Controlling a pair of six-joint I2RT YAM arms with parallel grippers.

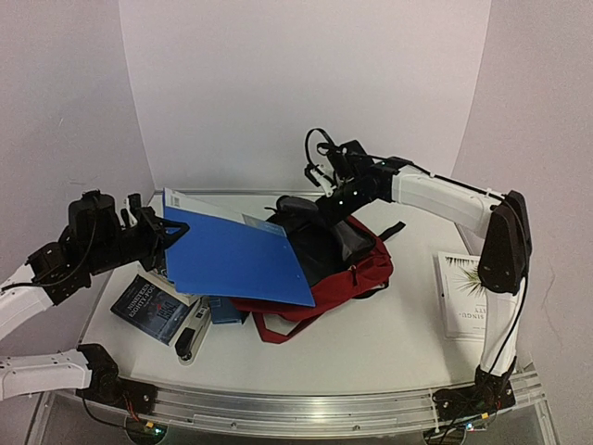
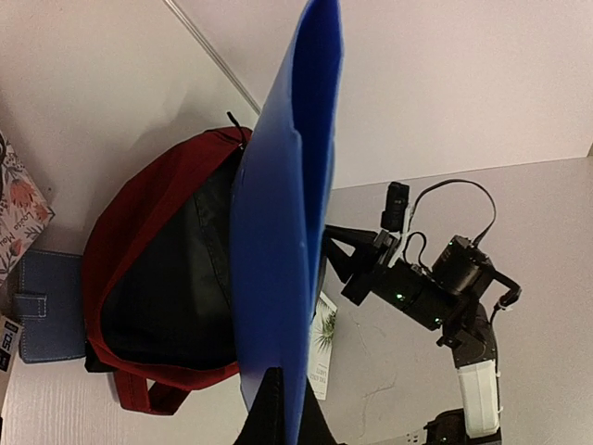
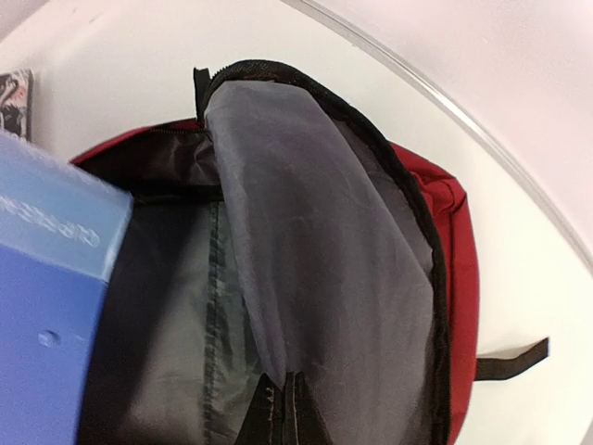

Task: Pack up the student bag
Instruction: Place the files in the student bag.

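- Lying just behind the centre of the table (image 1: 371,362), the student bag (image 1: 366,269) rested with its mouth unzipped and facing the left edge, dark interior exposed.
- Right gripper (image 3: 283,408): fingers closed to a pinch on the bag's grey lining (image 3: 324,278), which was held raised so that the mouth gaped.
- Left gripper (image 1: 157,234): fingers clamped on the left edge of a blue folder (image 1: 236,255), which was carried clear of the table.
- The folder's leading edge overlapped the bag's mouth. Whether it had passed inside could not be determined.
- A dark paperback (image 1: 148,304) lay flat near the front left corner, partly under the folder.
- A blue wallet (image 1: 222,309) lay just beside the bag's lower strap, between paperback and bag.
- A white book (image 1: 460,295) lay at the right edge, well apart from the bag.
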